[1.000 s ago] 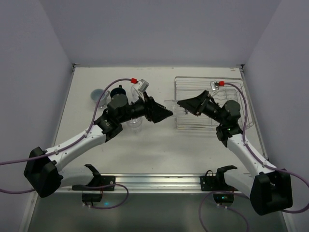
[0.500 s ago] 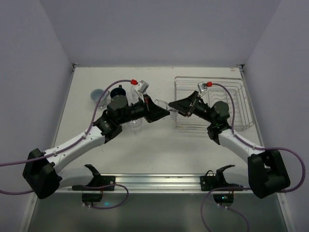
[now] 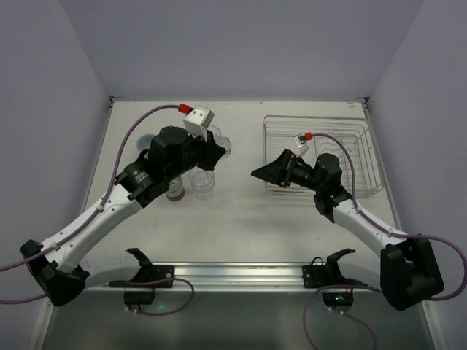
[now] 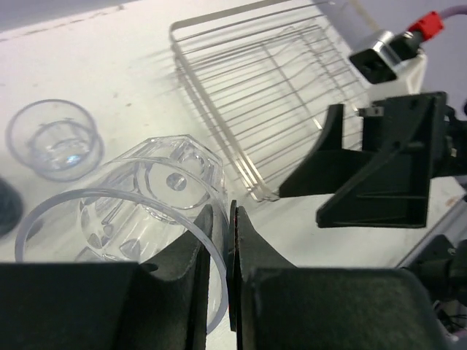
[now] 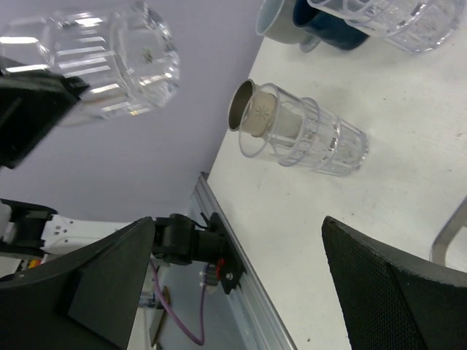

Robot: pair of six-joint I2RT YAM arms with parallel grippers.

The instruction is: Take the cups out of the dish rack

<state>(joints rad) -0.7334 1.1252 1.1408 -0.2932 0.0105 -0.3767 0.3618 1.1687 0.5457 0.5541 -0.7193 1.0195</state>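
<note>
My left gripper point(image 4: 221, 215) is pinched almost shut on the rim of a clear glass tumbler point(image 4: 157, 182), one finger inside the mouth and one outside. The glass hangs clear of the table point(image 5: 379, 211), mouth toward my wrist. Its long axis is close to level as far as I can judge, perhaps a little tilted.

My right gripper point(image 3: 264, 171) is spread wide with nothing in it, just off the near left corner of the dish rack point(image 4: 270, 80).

The set-down spot lies below the held glass and to my left, away from the rack, so the left arm is the nearer one.

Standing there I count:
- a second tumbler point(image 5: 321, 146)
- one brown cup with a cream top point(image 5: 257, 113), seen through that glass
- a third tumbler point(image 5: 394, 22)
- one light blue mug point(image 5: 276, 18)
- one navy mug point(image 5: 332, 33)

That makes three tumblers, two mugs and one brown cup. The part of the rack I can see holds no cup.
</note>
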